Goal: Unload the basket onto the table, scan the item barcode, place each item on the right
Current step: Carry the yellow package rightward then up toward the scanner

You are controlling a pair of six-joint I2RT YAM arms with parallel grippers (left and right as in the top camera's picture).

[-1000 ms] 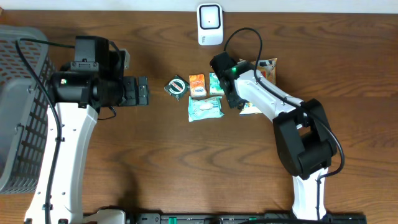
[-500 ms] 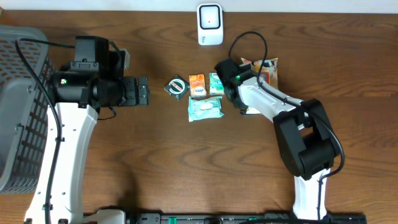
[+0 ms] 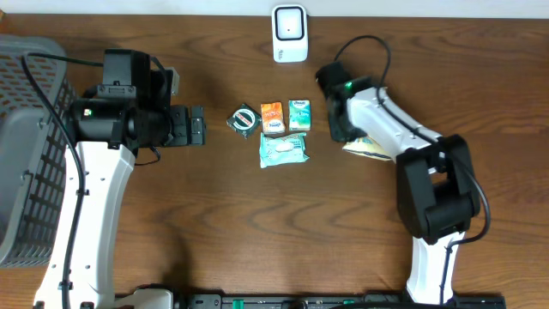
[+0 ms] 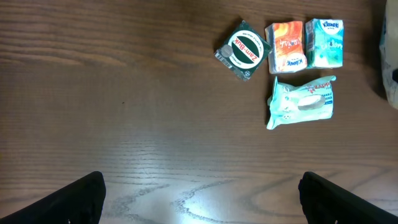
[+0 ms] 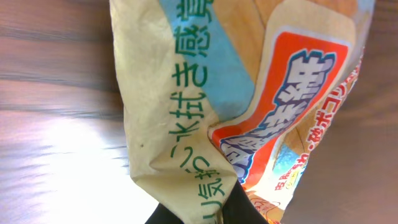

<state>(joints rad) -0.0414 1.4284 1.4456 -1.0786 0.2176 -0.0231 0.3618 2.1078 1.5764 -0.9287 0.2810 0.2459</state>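
Observation:
A crinkled cream, blue and orange cleaning-wipes packet (image 5: 236,93) fills the right wrist view. My right gripper (image 5: 211,214) is shut on its lower edge. From overhead, the packet (image 3: 371,148) shows just under the right gripper (image 3: 347,130), to the right of the other items. The white barcode scanner (image 3: 290,33) stands at the table's far edge. My left gripper (image 3: 198,126) hangs open left of the items, with bare wood between its fingers (image 4: 81,198).
A square Zam-Buk pack (image 3: 244,118), an orange tissue pack (image 3: 272,117), a green tissue pack (image 3: 298,114) and a wipes pack (image 3: 283,150) lie together mid-table. A grey mesh basket (image 3: 26,146) stands at the left edge.
My right gripper has shut on the cleaning-wipes packet and swung right, away from the tissue packs. The left arm has not moved.

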